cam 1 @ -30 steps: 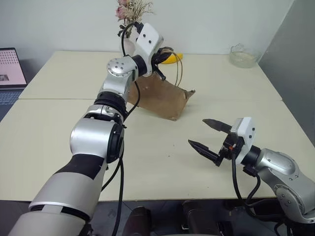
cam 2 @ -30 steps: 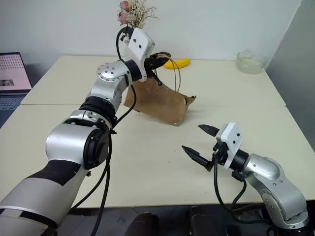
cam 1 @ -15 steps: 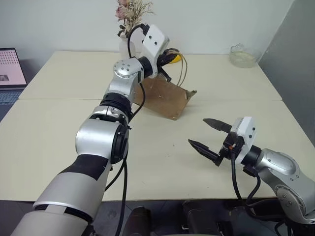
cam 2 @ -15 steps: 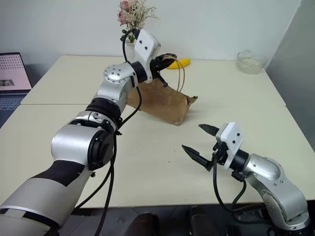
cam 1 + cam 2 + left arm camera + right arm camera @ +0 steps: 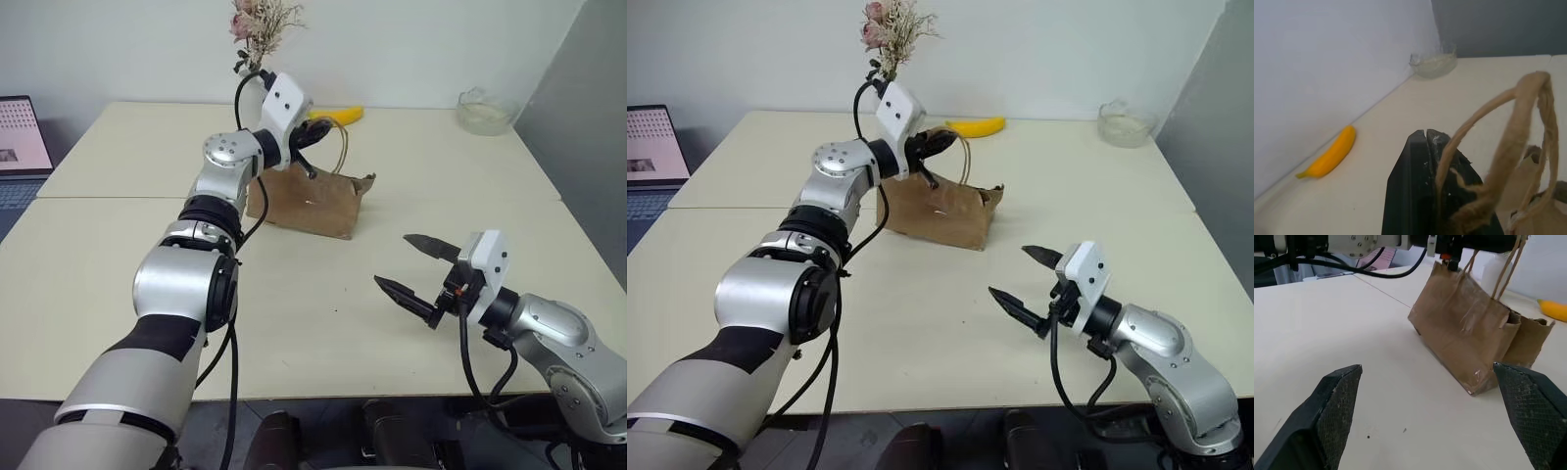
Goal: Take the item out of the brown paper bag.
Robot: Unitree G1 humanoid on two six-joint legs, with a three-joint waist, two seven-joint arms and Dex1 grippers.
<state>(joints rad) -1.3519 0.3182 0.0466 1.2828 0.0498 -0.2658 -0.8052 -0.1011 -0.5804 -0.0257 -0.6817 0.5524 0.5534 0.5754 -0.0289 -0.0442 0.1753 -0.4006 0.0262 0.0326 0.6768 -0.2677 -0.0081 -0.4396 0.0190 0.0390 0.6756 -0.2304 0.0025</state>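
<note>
The brown paper bag (image 5: 309, 201) stands upright on the table's far middle, its mouth facing up. My left gripper (image 5: 310, 143) hovers just above the bag's mouth, shut on the pale cord handles (image 5: 1498, 147), which loop up past its black fingers (image 5: 1422, 171). The bag's crumpled wall (image 5: 1464, 333) faces my right gripper (image 5: 392, 260), which hangs open over the near right of the table, well short of the bag, with nothing between its fingers (image 5: 1337, 406). The item is hidden from every view.
A yellow banana (image 5: 338, 116) lies behind the bag near the wall. A glass bowl (image 5: 483, 110) sits at the far right corner, a vase of dried flowers (image 5: 260, 29) at the back, a laptop (image 5: 20, 137) at far left.
My left gripper has come down and to the left with the handles. The bag, tilted and stretched toward the right before, now stands squarely on the table. The right arm has not moved.
</note>
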